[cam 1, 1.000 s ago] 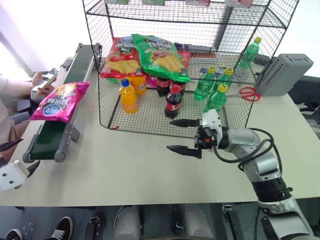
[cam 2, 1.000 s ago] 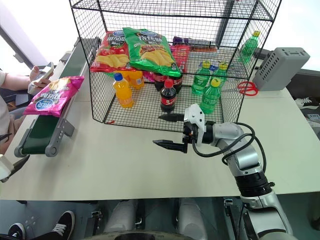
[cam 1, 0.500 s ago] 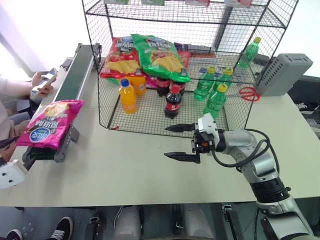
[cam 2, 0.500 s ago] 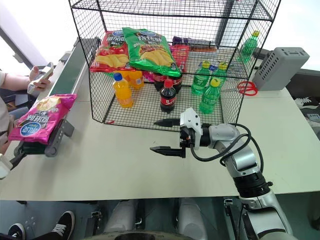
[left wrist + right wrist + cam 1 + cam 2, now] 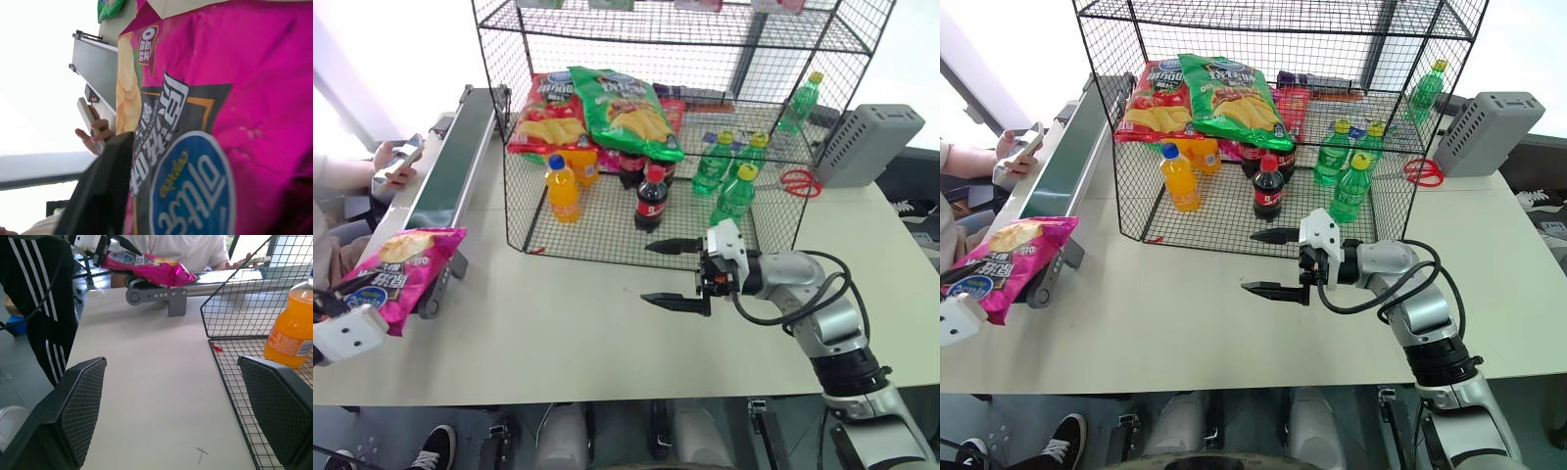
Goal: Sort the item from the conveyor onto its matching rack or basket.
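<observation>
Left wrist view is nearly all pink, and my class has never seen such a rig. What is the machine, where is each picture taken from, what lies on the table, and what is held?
The machine is a humanoid robot with two arms, each ending in a two-fingered gripper. Two pictures come from cameras in its head, looking down over the table. The other two come from cameras on its wrists.

On the table stand a conveyor and a big black wire cage holding bottles and chip bags.

The pink is a magenta chip bag at the conveyor's near end, seen very close. The left gripper is at that bag, though I cannot tell whether it grips it. The right gripper is open, holds nothing and hangs in front of the cage. Beside the conveyor, a person's hand holds a phone.
</observation>
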You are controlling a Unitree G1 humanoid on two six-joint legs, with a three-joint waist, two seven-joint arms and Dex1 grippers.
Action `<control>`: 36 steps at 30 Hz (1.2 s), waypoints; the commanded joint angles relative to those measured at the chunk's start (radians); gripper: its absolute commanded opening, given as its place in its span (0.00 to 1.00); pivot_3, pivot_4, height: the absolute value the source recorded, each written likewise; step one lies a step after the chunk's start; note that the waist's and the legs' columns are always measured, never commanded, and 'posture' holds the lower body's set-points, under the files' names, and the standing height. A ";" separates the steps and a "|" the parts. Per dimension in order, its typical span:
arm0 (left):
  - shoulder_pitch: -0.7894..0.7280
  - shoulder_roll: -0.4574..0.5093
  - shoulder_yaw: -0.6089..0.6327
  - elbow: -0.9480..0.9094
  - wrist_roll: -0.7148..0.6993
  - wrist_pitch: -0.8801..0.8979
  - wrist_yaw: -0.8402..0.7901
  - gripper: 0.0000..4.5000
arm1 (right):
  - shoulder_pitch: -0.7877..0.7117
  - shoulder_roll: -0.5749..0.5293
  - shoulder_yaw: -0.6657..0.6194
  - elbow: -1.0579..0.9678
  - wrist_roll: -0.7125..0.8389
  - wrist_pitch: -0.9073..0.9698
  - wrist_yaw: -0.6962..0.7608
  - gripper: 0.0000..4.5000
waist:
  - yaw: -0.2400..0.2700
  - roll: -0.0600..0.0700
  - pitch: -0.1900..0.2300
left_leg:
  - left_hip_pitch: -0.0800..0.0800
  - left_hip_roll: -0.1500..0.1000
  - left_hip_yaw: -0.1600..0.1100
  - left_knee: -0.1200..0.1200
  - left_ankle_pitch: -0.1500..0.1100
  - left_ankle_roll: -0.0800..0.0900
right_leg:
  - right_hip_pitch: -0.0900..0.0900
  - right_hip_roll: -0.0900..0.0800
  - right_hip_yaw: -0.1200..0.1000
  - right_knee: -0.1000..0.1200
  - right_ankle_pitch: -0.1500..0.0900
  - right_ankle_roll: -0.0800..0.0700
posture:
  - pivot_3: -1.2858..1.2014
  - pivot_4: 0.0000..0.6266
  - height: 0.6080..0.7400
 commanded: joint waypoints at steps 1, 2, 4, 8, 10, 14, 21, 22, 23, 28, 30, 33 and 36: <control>-0.015 0.011 0.009 -0.041 -0.088 0.026 -0.031 0.11 | -0.018 -0.004 -0.032 -0.004 -0.001 -0.034 -0.011 1.00 | 0.000 0.000 0.000 | 0.000 0.000 0.000 0.000 0.000 0.000 | 0.000 0.000 0.000 0.000 0.000 0.000 | 0.52 0.24 1.00; -0.019 0.011 0.013 -0.045 -0.101 0.033 -0.037 0.01 | -0.018 -0.002 -0.032 -0.003 -0.002 -0.037 -0.013 1.00 | 0.000 0.000 0.000 | 0.000 0.000 0.000 0.000 0.000 0.000 | 0.000 0.000 0.000 0.000 0.000 0.000 | 0.52 0.24 1.00; -0.039 0.004 0.029 -0.063 -0.155 0.062 -0.052 0.01 | -0.020 0.000 -0.031 0.003 -0.006 -0.046 -0.017 1.00 | 0.000 0.000 0.000 | 0.000 0.000 0.000 0.000 0.000 0.000 | 0.000 0.000 0.000 0.000 0.000 0.000 | 0.52 0.24 1.00; -0.097 -0.032 0.078 -0.193 -0.421 0.246 -0.122 0.01 | -0.024 0.002 -0.028 0.016 -0.013 -0.061 -0.020 1.00 | 0.001 0.000 0.000 | 0.000 0.000 0.000 0.000 0.000 0.000 | 0.000 0.000 0.000 0.000 0.000 0.000 | 0.52 0.24 1.00; -0.090 -0.050 0.103 -0.345 -0.693 0.435 -0.221 0.01 | -0.031 0.002 -0.035 0.022 -0.006 -0.059 -0.017 1.00 | -0.002 -0.001 0.000 | 0.000 0.000 0.000 0.000 0.000 0.000 | 0.000 0.000 0.000 0.000 0.000 0.000 | 0.52 0.24 1.00; -0.014 -0.053 0.174 -0.610 -1.165 0.821 -0.347 0.01 | -0.048 -0.018 -0.071 0.010 0.085 0.036 0.012 1.00 | -0.015 0.000 0.000 | 0.000 0.000 -0.002 0.000 0.000 0.000 | 0.001 -0.001 0.000 0.001 0.000 0.000 | 0.52 0.24 1.00; 0.028 -0.049 0.198 -0.817 -1.665 1.229 -0.366 0.01 | -0.072 -0.100 -0.151 -0.073 0.417 0.437 0.063 1.00 | -0.017 0.000 0.000 | 0.002 0.000 -0.003 0.000 0.000 0.000 | 0.002 0.001 0.001 0.002 0.000 0.000 | 0.52 0.24 1.00; 0.014 -0.045 0.168 -0.831 -1.760 1.280 -0.361 0.01 | -0.074 -0.086 -0.159 -0.075 0.439 0.454 0.045 1.00 | -0.016 0.000 0.000 | 0.003 0.000 -0.003 0.000 0.000 0.000 | 0.003 0.001 0.001 0.002 0.000 0.000 | 0.52 0.24 1.00; 0.001 -0.045 0.148 -0.840 -1.827 1.320 -0.356 0.01 | -0.077 -0.075 -0.167 -0.076 0.455 0.468 0.030 1.00 | -0.016 0.000 0.000 | 0.004 -0.001 -0.004 0.000 0.000 0.000 | 0.004 0.001 0.001 0.002 0.000 0.000 | 0.52 0.24 1.00; -0.184 -0.087 -0.001 -0.811 -1.999 1.411 -0.295 0.01 | -0.087 -0.075 -0.170 -0.106 0.527 0.542 0.050 1.00 | -0.013 0.001 0.000 | 0.004 -0.002 -0.004 0.000 0.000 0.000 | 0.005 0.001 0.002 0.002 0.000 0.000 | 0.52 0.24 1.00; -0.240 -0.105 -0.046 -0.796 -2.018 1.443 -0.284 0.01 | -0.106 -0.074 -0.172 -0.118 0.556 0.572 0.045 1.00 | -0.014 0.001 0.000 | 0.004 -0.002 -0.004 0.001 0.000 0.000 | 0.005 0.001 0.002 0.002 0.000 0.000 | 0.52 0.24 1.00; -0.343 -0.156 -0.137 -0.777 -2.038 1.472 -0.261 0.01 | -0.128 -0.060 -0.154 -0.140 0.604 0.618 0.047 1.00 | -0.015 0.001 0.000 | 0.004 -0.002 -0.004 0.001 0.000 0.000 | 0.005 0.002 0.002 0.002 0.000 0.000 | 0.52 0.24 1.00; -0.393 -0.174 -0.165 -0.747 -1.997 1.504 -0.276 0.01 | -0.149 -0.041 -0.150 -0.154 0.630 0.639 0.039 1.00 | -0.016 0.000 0.000 | 0.004 -0.002 -0.004 0.001 0.000 0.000 | 0.005 0.002 0.002 0.002 0.000 0.000 | 0.52 0.24 1.00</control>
